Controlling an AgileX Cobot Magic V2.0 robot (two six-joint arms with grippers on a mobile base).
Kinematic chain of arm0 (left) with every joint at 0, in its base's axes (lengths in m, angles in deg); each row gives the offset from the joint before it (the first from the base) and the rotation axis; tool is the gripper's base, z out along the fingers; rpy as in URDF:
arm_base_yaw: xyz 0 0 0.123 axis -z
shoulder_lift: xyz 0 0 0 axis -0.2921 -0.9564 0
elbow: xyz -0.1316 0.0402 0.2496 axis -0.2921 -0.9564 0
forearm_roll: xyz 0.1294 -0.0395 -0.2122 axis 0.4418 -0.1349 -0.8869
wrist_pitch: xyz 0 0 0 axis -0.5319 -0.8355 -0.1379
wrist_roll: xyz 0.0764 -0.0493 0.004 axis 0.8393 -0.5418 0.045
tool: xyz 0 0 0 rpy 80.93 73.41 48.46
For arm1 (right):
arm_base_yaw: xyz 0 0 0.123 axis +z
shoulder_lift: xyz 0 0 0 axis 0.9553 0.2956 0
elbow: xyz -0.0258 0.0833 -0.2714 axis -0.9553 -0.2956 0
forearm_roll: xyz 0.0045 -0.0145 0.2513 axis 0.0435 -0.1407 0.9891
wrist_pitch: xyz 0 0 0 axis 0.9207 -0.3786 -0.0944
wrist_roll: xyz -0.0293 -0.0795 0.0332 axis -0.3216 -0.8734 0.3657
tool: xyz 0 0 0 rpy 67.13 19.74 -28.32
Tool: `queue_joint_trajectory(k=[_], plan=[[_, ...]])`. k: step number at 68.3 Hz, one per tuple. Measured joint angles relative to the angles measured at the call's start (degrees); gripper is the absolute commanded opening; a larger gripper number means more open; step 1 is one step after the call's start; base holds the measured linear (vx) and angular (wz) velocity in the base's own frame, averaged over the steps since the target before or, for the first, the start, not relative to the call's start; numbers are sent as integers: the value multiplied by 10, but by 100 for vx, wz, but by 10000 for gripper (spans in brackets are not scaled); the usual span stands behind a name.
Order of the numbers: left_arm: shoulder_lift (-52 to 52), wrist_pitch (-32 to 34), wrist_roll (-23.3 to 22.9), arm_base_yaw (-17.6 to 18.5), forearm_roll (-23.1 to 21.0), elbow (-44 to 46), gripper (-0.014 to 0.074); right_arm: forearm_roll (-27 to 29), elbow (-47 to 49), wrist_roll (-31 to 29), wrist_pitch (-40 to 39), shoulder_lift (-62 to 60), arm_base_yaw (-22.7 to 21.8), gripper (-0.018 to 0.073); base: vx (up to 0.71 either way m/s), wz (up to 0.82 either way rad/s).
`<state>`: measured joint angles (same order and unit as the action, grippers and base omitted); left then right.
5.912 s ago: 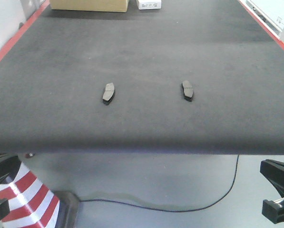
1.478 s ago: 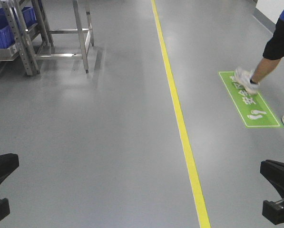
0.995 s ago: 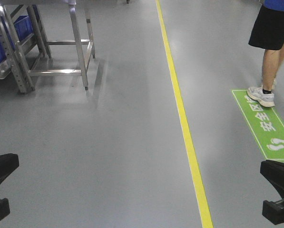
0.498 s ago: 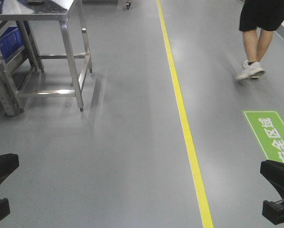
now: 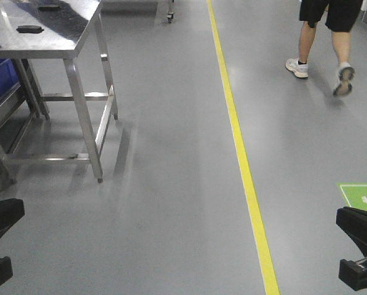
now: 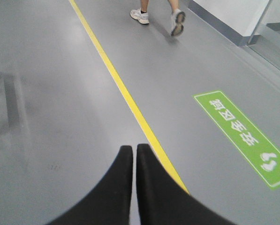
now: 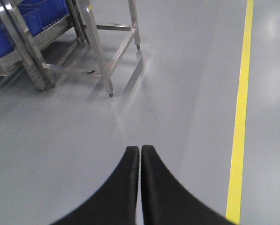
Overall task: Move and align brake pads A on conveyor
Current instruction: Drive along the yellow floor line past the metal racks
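The conveyor is out of view. All three views look down on a smooth grey floor. Two small dark oblong things [image 5: 29, 29] lie on a shiny steel table [image 5: 60, 43] at the upper left; they are too small to tell whether they are brake pads. My left gripper [image 6: 134, 148] is shut with nothing between its black fingers and hangs over the floor beside a yellow line [image 6: 130, 101]. My right gripper [image 7: 140, 149] is also shut and empty, left of the same yellow line [image 7: 240, 108]. In the front view both show only as dark shapes in the bottom corners.
The steel table's legs [image 5: 85, 123] stand on the left, with blue bins [image 7: 41, 18] on a metal rack behind. A person in shorts [image 5: 331, 43] walks at the upper right. A green floor sign [image 6: 245, 133] lies right of the line.
The view has swung from the conveyor with two pads to the floor. The steel table has come into view on the left and the person has walked farther off. Both grippers stay shut.
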<state>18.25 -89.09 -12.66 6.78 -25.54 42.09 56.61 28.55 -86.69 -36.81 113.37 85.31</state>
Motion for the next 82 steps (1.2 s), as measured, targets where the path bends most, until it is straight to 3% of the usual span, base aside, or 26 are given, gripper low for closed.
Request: queue_joint_trajectory(k=[82], plan=[[0,1,0,0,0,0,-6,0,0,0,0,0,0,-8,58,-12]])
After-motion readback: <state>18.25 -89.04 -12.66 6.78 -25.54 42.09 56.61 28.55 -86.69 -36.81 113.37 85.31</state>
